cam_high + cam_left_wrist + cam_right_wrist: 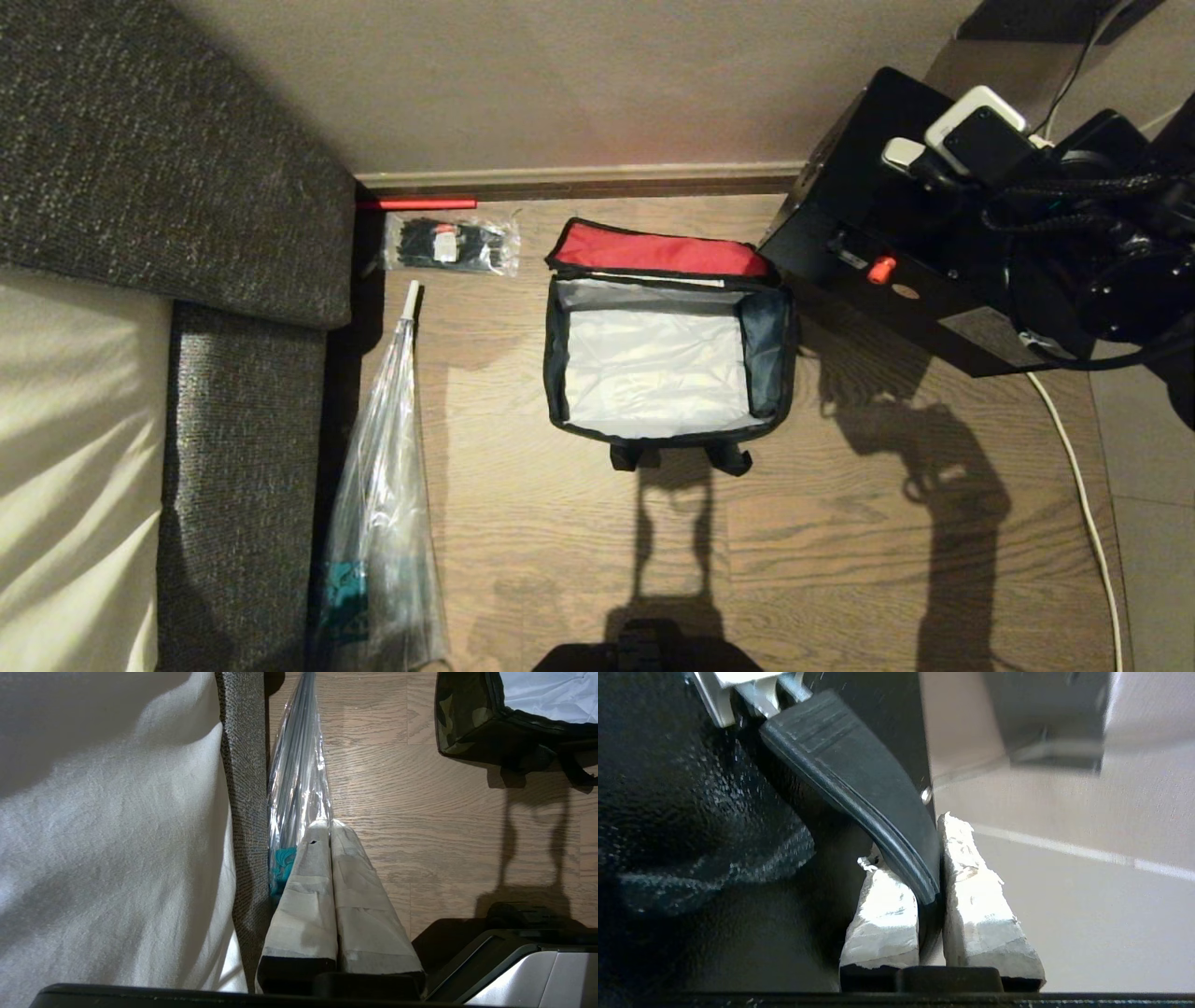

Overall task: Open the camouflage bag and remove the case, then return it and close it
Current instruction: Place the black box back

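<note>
I see the case [873, 233], a black rectangular hard box with a speckled sheen and a small red button [880, 270], lifted clear of the wooden floor [840, 560] at the right of the head view, tilted, its lower corner just beside the bag's right rim. My right pincer [930, 858] is clamped on the case's black top handle [859, 788]: in the right wrist view the 2 taped white fingers [978, 891] stand on either side of the strap, pressing it.

The camouflage bag [667, 350], a boxy soft bag with black sides, sits on the floor in the middle of the head view. It is open, its flap folded back toward the wall to show the bright red lining [658, 250], and the pale silvery inside holds nothing I can see.

Left of the bag lie a small clear packet of black items [453, 245], a red rod [420, 203] along the skirting, and a folded clear plastic umbrella [383, 495] against the grey fabric sofa [140, 168].

My left pincer [329, 823] hangs beside the sofa's edge, its taped fingers pressed together on nothing.
</note>
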